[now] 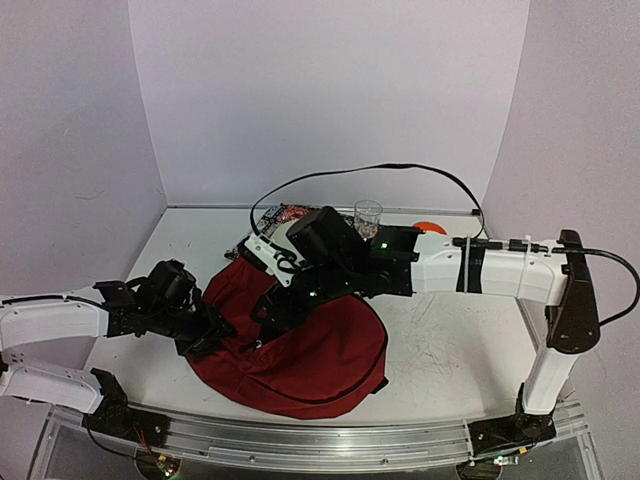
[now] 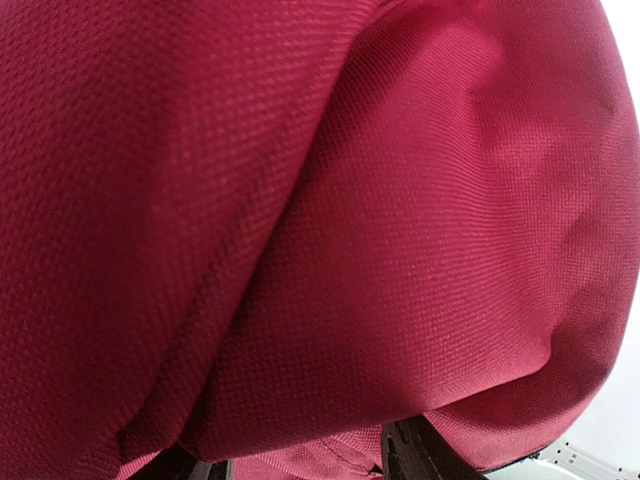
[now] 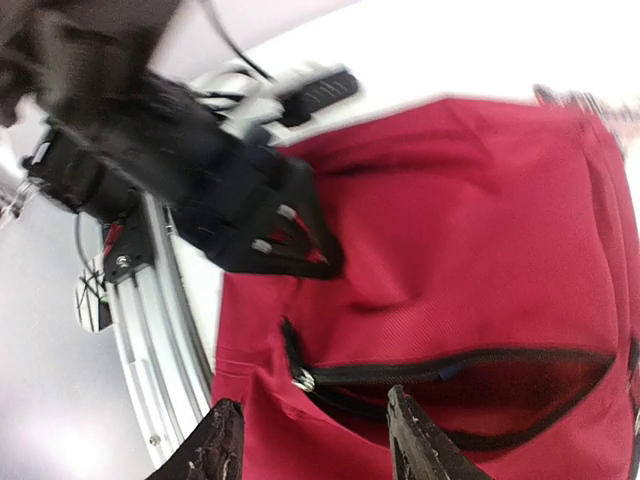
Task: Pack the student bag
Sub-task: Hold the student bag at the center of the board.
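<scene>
Near the middle of the white table (image 1: 450,330), toward its near edge: a large, soft, dark-red fabric student bag (image 1: 310,355), rounded and slumped flat, by far the biggest thing there. At its left rim, the left end effector (image 1: 205,338), open over the red fabric, to judge by the wide gap between its fingers in the left wrist view. Over the bag's upper middle, the right end effector (image 3: 318,445), fingers spread and holding nothing. Just ahead of those fingertips, a black zipper (image 3: 450,365) running crosswise to the fingers, partly parted into a dark slit, with its metal slider (image 3: 303,380) at the end nearer the left arm. Long axis of that opening thus across the right end effector's approach, not along it. Right arm plainly the nearer to the mouth; left arm placed to hold the cloth taut. Likely next need: widening the slit, or fetching something to go in. Behind the bag, well apart from it, a clear plastic cup (image 1: 368,215) and a flat orange disc (image 1: 430,227).
</scene>
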Controlling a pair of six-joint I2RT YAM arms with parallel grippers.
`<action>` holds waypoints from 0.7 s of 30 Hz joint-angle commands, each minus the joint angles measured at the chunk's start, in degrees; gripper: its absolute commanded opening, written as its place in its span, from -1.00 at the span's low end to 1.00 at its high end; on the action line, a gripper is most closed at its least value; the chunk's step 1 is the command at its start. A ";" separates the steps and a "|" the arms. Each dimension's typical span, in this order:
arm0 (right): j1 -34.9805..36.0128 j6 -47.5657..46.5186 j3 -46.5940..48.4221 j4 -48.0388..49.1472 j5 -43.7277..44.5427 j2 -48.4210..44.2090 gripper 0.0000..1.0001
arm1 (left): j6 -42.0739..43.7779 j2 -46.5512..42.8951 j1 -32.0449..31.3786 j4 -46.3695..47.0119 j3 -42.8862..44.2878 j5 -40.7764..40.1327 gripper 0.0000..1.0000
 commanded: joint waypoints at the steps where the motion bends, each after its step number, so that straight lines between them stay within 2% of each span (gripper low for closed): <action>1: 1.54 -10.19 6.43 -3.36 -3.26 3.65 0.01 | -0.89 1.15 0.18 1.79 1.66 -1.81 0.01; 10: 3.63 -16.45 11.19 -6.58 -0.79 12.07 0.01 | -2.49 1.59 -0.07 1.79 2.40 -2.74 -0.02; 17: 3.62 -16.59 11.26 -6.61 6.22 16.12 0.12 | -2.20 2.79 -0.11 1.80 2.91 -1.50 -0.05; 21: 3.64 -15.73 12.07 -6.53 11.42 17.70 0.12 | -1.56 3.96 -0.26 1.75 3.71 -1.15 -0.06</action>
